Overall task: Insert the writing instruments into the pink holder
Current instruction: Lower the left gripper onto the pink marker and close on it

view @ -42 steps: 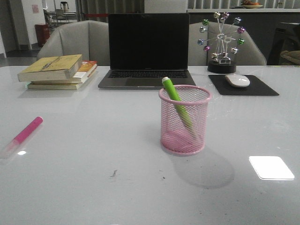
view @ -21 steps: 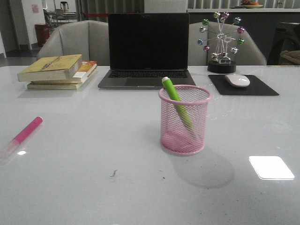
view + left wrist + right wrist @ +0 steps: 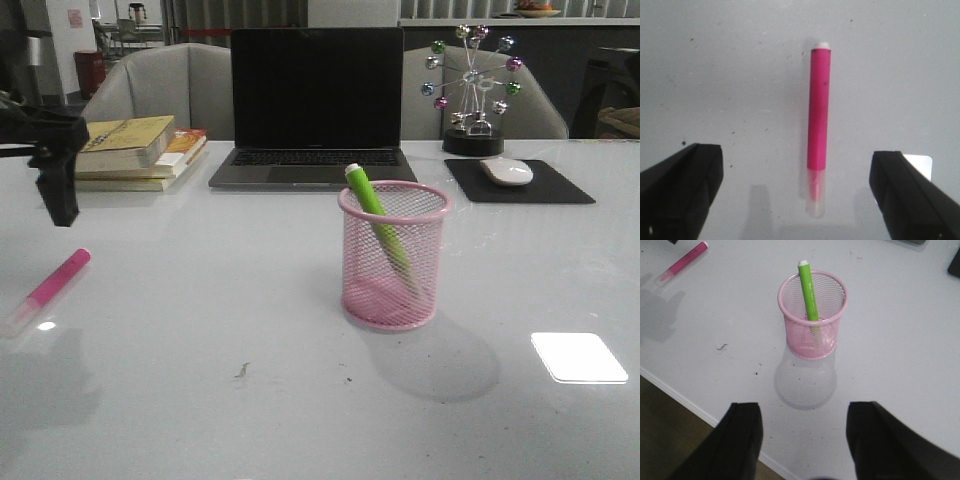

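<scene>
The pink highlighter (image 3: 55, 283) lies flat on the white table at the far left, its pale clear cap toward the front. My left gripper (image 3: 62, 205) hangs above and behind it. In the left wrist view the pink highlighter (image 3: 818, 120) lies between the wide-apart fingers (image 3: 682, 192) of the left gripper (image 3: 795, 200), open and holding nothing. The pink holder (image 3: 392, 255) stands mid-table with the green highlighter (image 3: 375, 215) leaning inside, white end up. My right gripper (image 3: 802, 440) is open and empty, held back above the table's near edge, with the pink holder (image 3: 812, 315) ahead of it.
A laptop (image 3: 315, 105) stands at the back, with stacked books (image 3: 130, 150) to its left. A mouse (image 3: 507, 171) on a black pad and a ferris-wheel ornament (image 3: 472, 90) are at the back right. The table's front edge (image 3: 685, 400) shows in the right wrist view.
The left arm has come into the front view at the upper left, above the pink highlighter. Holder and both highlighters have not moved.
</scene>
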### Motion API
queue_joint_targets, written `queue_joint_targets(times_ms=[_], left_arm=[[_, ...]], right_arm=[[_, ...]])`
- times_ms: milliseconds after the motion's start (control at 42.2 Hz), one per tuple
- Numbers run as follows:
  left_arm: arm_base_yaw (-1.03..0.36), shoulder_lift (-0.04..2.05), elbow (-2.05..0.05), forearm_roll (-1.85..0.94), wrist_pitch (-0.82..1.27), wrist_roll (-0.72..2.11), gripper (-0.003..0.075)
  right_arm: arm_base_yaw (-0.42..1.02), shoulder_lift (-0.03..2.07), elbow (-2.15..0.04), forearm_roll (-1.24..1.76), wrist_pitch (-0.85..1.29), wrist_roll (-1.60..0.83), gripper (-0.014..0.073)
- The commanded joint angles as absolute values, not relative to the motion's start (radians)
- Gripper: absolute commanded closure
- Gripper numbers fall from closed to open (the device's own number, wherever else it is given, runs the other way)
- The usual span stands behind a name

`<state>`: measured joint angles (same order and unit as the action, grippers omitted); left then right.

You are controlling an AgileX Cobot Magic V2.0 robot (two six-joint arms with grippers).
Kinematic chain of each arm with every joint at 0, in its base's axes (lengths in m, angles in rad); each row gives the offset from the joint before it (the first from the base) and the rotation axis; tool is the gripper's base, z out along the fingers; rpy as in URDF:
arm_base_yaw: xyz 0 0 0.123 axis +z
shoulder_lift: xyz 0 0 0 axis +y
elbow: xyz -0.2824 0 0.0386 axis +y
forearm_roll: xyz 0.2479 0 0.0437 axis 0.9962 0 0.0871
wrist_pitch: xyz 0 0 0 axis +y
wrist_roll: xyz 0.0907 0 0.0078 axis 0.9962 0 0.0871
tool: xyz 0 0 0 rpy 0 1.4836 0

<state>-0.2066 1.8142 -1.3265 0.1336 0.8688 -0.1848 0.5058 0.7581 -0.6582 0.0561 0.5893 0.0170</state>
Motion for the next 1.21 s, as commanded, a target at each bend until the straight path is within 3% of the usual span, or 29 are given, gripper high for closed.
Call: queue_joint_targets(times_ms=[0,734,805,971,1184], left_arm=[[-0.214,1.852,-1.426,0.135,0.878,-0.174,0.0087],[-0.210,2.086,-1.609,0.035,0.917,-0.115,0.0094],[-0.210,2.086,-1.609,0.021,0.917,-0.106,0.0140],[-0.210,2.086,-1.609,0.021,0.917,-0.106,0.0362],[-0.210,2.077,-1.609,0.021,0.937,-0.104,0.0583]], right_arm=[[0.504,0.754,-0.686,0.060,0.520,0.015,0.0106],[0.504,0.754,-0.686,0.060,0.520,0.015,0.0106],[0.504,0.754,-0.686,0.060,0.520,0.015,0.0106],[0.504,0.754,-0.686,0.060,0.520,0.015,0.0106],[0.504,0.754,-0.686,0.060,0.520,0.015,0.0106]])
